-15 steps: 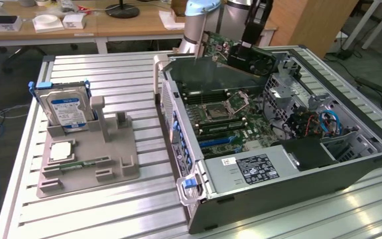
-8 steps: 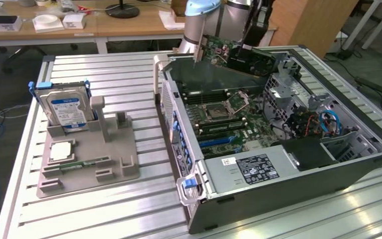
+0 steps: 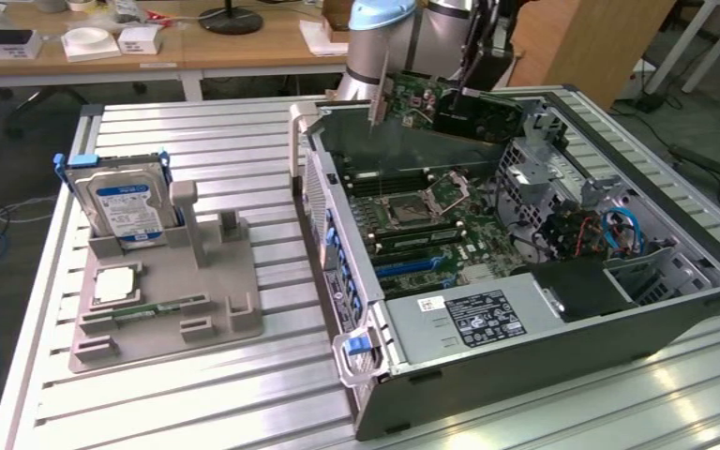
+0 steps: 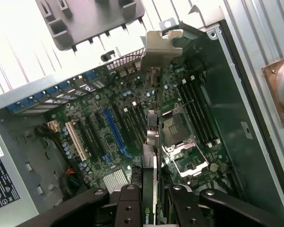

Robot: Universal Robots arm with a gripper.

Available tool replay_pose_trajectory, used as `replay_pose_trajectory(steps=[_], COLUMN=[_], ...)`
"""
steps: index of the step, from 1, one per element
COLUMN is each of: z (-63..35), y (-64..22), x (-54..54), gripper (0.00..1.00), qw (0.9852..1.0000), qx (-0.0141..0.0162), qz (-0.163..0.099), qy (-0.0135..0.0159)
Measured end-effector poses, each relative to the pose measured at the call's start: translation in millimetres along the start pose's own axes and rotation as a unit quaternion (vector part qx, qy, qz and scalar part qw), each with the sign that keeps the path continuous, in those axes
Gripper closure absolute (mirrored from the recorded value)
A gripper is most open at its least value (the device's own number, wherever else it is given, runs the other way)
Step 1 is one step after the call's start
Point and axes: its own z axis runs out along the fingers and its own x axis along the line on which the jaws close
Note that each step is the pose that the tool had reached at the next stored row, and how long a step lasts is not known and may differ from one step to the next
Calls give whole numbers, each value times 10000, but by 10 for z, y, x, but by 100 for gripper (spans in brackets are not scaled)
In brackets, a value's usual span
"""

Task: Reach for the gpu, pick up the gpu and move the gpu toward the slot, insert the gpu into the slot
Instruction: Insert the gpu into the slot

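From where I stand, the gripper (image 4: 154, 208) is clamped on the gpu (image 3: 467, 112), one finger on each face of the card. In the wrist view the card runs edge-on away from the fingers (image 4: 128, 208), with its metal bracket (image 4: 161, 42) at the far end. The gpu hangs in the air over the far end of the open computer case (image 3: 335, 216). It is tilted and clear of the motherboard (image 3: 423, 216) below it. The case lies on its side on the slatted table (image 3: 210, 141), towards the exterior view's right edge.

I take the long blue slot (image 4: 114, 132) to be the target. The card sits off to one side of it, nearer the processor socket (image 4: 180, 146) and the memory slots (image 4: 194, 109).

- **Missing the slot:** If the card goes down while tilted or off line, its edge connector could land on the board beside the slot. It could also land on the socket's frame and scrape or bend something.
- **Bracket catching:** The bracket could catch on the case's end wall, which would twist the card in the grip.
- **Card pivoting:** The hold is on a thin part of the card, so any sideways push could make it pivot or slip.

The blue-labelled hard drive (image 3: 123, 202) stands in its grey holder (image 3: 210, 291) near the table's opposite edge, well out of the way.
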Motion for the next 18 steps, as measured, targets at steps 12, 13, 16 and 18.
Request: replay_pose_trajectory(steps=[12, 13, 16, 18], z=[65, 68, 73, 76], y=[-26, -27, -28, -28], x=[61, 61, 63, 64], gripper=[74, 74, 74, 74], qw=[9991, 9988, 9980, 9972], qx=[43, 47, 56, 53], qz=[-428, -491, -633, -739], qy=[-22, -24, -30, -29])
